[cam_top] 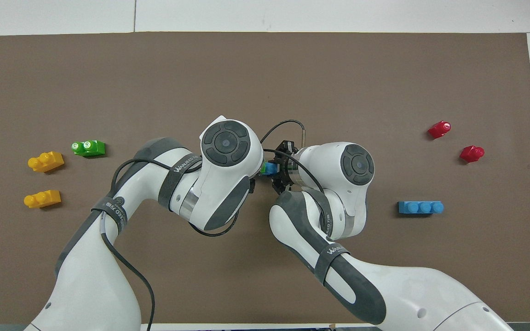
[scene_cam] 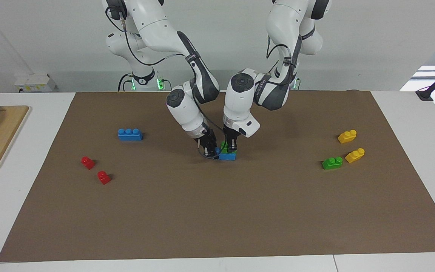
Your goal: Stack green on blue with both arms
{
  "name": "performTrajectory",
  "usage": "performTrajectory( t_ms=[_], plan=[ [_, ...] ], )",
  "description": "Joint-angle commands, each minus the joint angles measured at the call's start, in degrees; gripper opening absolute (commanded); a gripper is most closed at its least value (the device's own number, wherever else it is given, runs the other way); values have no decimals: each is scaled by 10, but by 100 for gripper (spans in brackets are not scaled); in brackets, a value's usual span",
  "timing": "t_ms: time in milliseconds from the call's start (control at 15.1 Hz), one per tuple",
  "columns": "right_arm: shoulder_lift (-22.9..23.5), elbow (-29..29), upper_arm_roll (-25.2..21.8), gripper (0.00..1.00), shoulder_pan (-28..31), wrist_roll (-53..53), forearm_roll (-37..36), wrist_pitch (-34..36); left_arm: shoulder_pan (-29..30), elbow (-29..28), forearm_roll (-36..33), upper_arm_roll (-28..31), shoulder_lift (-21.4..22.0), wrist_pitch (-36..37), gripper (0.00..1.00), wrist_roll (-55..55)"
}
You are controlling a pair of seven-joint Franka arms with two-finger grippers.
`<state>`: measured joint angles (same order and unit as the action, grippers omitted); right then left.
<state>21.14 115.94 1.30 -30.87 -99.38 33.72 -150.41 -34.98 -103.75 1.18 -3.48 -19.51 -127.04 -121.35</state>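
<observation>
Brown mat [scene_cam: 217,219] at the bottom of the facing view is bare, so we are looking to mid-frame, where both arms are meeting on the worktop [scene_cam: 25,196]. We are seeing the green brick [scene_cam: 224,145] sitting on top of the blue brick [scene_cam: 228,155] at the centre of the frame, and the blue one is resting on the mat. We are reading the left claw [scene_cam: 232,146] as pinching the green brick from above. Right claw [scene_cam: 210,149] is down at the blue brick's end, touching it; we cannot tell whether its fingers are spread or pressed together on it. In the overhead view the arms' wrists are covering the stack, with only a sliver of blue and green showing at centre.

We are judging the task as nearly done: green is on blue, though we cannot tell if the studs are fully seated. Still to come are a final press, letting go, and pulling both arms clear.

Spare bricks are lying untouched: second blue brick [scene_cam: 130,134] left of centre, second green brick [scene_cam: 332,163] at the right, yellow bricks [scene_cam: 347,136] beside it, red bricks [scene_cam: 88,162] at lower left.
</observation>
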Motion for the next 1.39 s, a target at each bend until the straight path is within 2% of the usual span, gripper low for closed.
performTrajectory(
  t_ms=[0,332,465,531,598,664,863,930,1062,1195,1328],
  plan=[
    [5,23,-2,0,15,29,17,-16,-8,-29,-7,7,4,-15,0,43],
    [5,23,-2,0,16,30,17,-16,-7,-42,-7,7,-3,-58,0,48],
    [5,23,-2,0,17,30,17,-16,-7,-42,-7,7,-3,-51,0,57],
    [5,23,-2,0,16,29,17,-16,-7,-38,-7,7,-3,-44,53,57],
    [5,23,-2,0,16,28,18,-16,-7,-35,-7,7,-3,-31,100,57],
    [5,23,-2,1,16,28,26,-16,-6,-32,-7,7,1,-17,100,57],
    [5,18,-2,68,16,28,41,-15,5,-19,-6,10,25,19,100,58],
    [6,17,-2,79,16,28,41,-15,17,-19,-6,10,42,24,100,58],
    [6,13,-2,88,19,27,42,-13,43,-15,-6,10,70,50,100,59],
    [6,10,-2,90,20,27,42,-10,71,-8,-6,11,100,95,100,66],
    [0,3,-2,93,34,26,42,7,97,-9,-6,12,131,158,100,137]
  ],
)
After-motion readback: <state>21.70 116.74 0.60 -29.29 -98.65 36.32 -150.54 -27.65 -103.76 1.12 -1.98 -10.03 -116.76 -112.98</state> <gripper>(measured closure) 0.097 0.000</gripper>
